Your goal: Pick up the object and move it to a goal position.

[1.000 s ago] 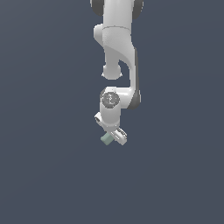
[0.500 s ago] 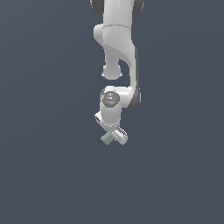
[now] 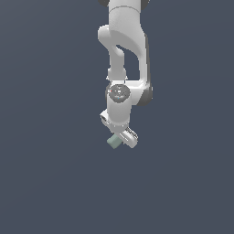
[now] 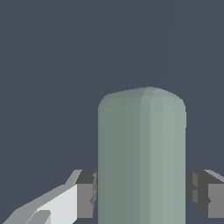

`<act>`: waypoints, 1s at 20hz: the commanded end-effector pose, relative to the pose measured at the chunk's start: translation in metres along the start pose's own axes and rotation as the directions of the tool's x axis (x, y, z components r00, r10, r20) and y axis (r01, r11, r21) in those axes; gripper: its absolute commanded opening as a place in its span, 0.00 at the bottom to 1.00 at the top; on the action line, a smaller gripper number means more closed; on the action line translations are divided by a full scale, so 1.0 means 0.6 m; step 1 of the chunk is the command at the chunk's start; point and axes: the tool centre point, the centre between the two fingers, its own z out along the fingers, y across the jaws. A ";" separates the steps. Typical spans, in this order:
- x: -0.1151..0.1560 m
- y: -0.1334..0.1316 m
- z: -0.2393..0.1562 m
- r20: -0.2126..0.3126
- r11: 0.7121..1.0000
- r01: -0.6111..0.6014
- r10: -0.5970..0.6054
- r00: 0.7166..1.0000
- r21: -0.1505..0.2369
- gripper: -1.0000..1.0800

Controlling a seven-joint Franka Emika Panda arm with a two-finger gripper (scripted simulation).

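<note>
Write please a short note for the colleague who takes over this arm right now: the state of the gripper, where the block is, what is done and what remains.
Gripper: shut on the pale grey-green block; in the wrist view a finger pad sits against each long side.
Block: held between the fingers, one end sticking out below the gripper toward the exterior view's left.
Done: the grasp appears made.
Left: carry the block to the goal position. No goal marker shows in either view, so I cannot say how far it is. I also cannot tell whether the block is already lifted off the surface.
</note>
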 end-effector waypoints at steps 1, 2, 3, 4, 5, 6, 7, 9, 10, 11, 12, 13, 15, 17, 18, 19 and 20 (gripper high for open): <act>-0.002 -0.010 -0.038 -0.001 1.000 0.000 0.000 1.000 0.001 0.00; -0.003 -0.014 -0.055 -0.001 1.000 0.000 0.000 1.000 0.001 0.00; -0.004 -0.019 -0.072 -0.001 1.000 -0.001 0.001 1.000 0.000 0.00; -0.005 -0.023 -0.091 -0.001 1.000 -0.001 0.001 1.000 0.000 0.00; -0.006 -0.028 -0.109 -0.001 1.000 -0.001 0.001 1.000 0.000 0.00; -0.007 -0.033 -0.128 -0.001 1.000 -0.001 0.001 1.000 0.000 0.00; -0.008 -0.038 -0.147 -0.002 1.000 -0.001 0.001 1.000 0.000 0.00; -0.010 -0.048 -0.185 -0.002 1.000 -0.001 0.001 1.000 0.000 0.00; -0.011 -0.053 -0.204 -0.002 1.000 -0.001 0.001 1.000 -0.001 0.00; -0.012 -0.058 -0.222 -0.002 1.000 -0.001 0.001 1.000 -0.001 0.00; -0.012 -0.063 -0.241 -0.002 1.000 -0.001 0.001 1.000 -0.001 0.00; -0.013 -0.068 -0.259 -0.002 1.000 -0.001 0.001 1.000 -0.001 0.00; -0.015 -0.078 -0.294 -0.002 1.000 -0.001 0.001 1.000 -0.001 0.00; -0.016 -0.087 -0.329 -0.003 1.000 -0.002 0.002 1.000 -0.001 0.00; -0.017 -0.092 -0.346 -0.003 1.000 -0.002 0.002 1.000 -0.001 0.00; -0.018 -0.097 -0.363 -0.003 1.000 -0.002 0.002 1.000 -0.001 0.00; -0.019 -0.102 -0.379 -0.003 1.000 -0.002 0.002 1.000 -0.001 0.00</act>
